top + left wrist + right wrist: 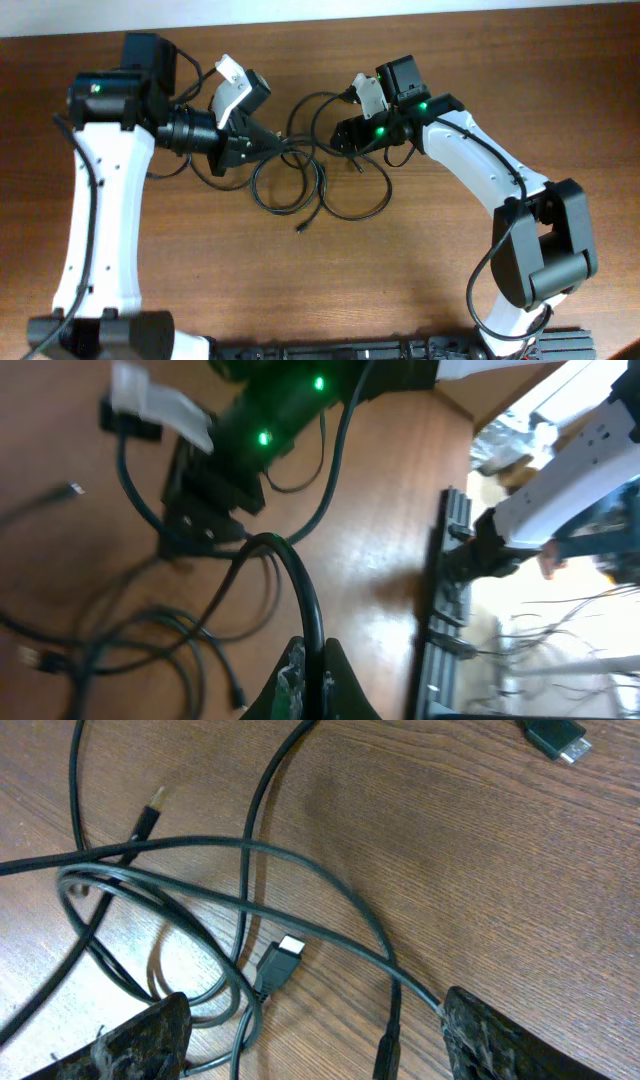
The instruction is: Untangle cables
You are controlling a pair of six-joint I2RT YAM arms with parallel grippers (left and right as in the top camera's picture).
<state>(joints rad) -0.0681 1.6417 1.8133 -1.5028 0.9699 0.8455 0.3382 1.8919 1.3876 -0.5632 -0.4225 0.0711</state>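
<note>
Several thin black cables (300,180) lie in overlapping loops on the wooden table between the two arms. My left gripper (272,147) reaches into the loops from the left. In the left wrist view it (313,665) is shut on one black cable (305,595) that arches up from its tips. My right gripper (347,135) sits at the right edge of the tangle. Seen from the right wrist it (315,1035) is open wide above the table. Cable strands (250,870) and a small plug (280,965) lie between its fingers (140,1040), not gripped.
A gold-tipped plug (150,805) and a silver-tipped black connector (555,735) lie loose on the wood. Another loose plug end (302,228) points toward the front. A black rail (400,350) runs along the table's front edge. The arms' own thicker wires hang near the wrists.
</note>
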